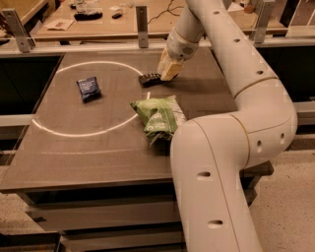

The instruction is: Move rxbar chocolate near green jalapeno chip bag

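Note:
The rxbar chocolate (149, 78) is a slim dark bar at the far middle of the table, sticking out to the left from my gripper's tips. My gripper (165, 74) reaches down from the arm and is shut on the bar's right end. The green jalapeno chip bag (157, 117) lies crinkled on the table nearer the front, a short way below the bar and partly behind my arm's lower link.
A small dark blue packet (88, 88) lies at the left inside a white circle (64, 132) marked on the brown table (74, 162). My large white arm (221, 162) covers the table's right side. A second bench with clutter (88, 12) stands behind.

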`<state>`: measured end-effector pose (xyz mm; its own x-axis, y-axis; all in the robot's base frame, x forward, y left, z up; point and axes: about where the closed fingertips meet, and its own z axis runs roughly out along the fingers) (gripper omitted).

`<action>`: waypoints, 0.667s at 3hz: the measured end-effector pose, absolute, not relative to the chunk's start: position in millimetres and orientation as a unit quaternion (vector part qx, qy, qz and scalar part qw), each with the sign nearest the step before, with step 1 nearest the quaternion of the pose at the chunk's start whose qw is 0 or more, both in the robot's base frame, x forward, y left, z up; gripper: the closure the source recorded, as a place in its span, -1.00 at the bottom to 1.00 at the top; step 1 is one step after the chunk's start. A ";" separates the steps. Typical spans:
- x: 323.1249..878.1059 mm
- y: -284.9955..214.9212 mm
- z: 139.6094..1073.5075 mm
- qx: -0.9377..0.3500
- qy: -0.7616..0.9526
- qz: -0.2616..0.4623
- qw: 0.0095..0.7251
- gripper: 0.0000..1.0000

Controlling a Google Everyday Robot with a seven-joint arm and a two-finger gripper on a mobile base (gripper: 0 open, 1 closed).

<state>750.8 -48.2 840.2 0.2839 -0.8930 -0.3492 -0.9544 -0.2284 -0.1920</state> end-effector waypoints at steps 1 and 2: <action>738.8 -58.4 851.3 -0.761 0.602 0.117 0.212 1.00; 725.5 -68.7 868.2 -0.749 0.606 0.138 0.229 1.00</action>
<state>725.5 -68.7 868.2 0.2282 -0.8445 -0.4844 -0.9710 -0.1610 -0.1768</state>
